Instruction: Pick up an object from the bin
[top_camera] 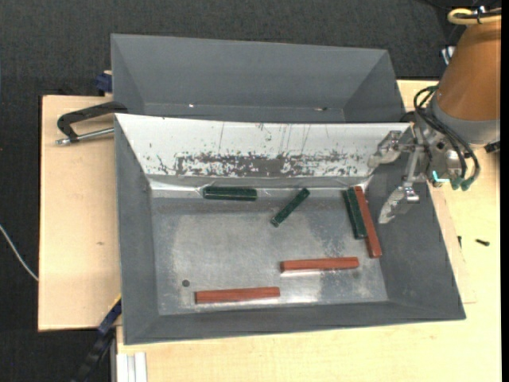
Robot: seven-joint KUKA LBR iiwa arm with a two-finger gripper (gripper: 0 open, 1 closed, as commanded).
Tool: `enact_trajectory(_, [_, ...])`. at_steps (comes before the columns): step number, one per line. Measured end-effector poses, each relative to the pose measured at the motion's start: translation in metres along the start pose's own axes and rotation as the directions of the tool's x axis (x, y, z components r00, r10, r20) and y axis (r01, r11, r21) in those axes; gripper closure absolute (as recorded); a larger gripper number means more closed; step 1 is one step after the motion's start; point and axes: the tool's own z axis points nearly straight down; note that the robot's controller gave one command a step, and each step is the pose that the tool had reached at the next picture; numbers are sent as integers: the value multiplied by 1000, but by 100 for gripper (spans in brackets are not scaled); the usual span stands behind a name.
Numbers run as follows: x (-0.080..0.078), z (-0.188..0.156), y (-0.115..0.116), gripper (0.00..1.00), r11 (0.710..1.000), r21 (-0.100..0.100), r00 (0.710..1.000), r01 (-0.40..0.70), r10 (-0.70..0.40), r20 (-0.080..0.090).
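- Grey bin point(135, 237): I see six loose bars on its floor, all apart except one pair.
- Far-left: a dark green bar point(230, 192) lies flat along the foot of the far wall, parallel to it.
- Near-left corner: a small dark speck point(185, 284) sits on the floor; too small to tell what it is.
- Near edge: a long red bar point(237, 295) lies along the foot of the near wall, just right of the speck.
- Middle, toward the far wall: a tilted green bar point(289, 207) lies diagonally, its right end closer to the far wall.
- Middle-right: a short red bar point(318, 266) lies roughly parallel to the near wall, apart from the long red bar.
- Right side: a green stick point(353, 212) and a red stick point(369, 228) lie side by side at the foot of the right wall. The red one is on the outer side and runs further toward the near edge.
- The gripper point(398, 205) hangs over the sloping right wall near the far-right corner, just beside that pair, which is nearest to it.
- I can't tell if the gripper is spread or pressed together.
- The orange arm cover point(473, 70) is beyond the right rim.
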Motion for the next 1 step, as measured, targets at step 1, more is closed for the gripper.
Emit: enact_trajectory(1, [-2, -4, 1, 0, 1000, 2, 1000, 2, -2, 8])
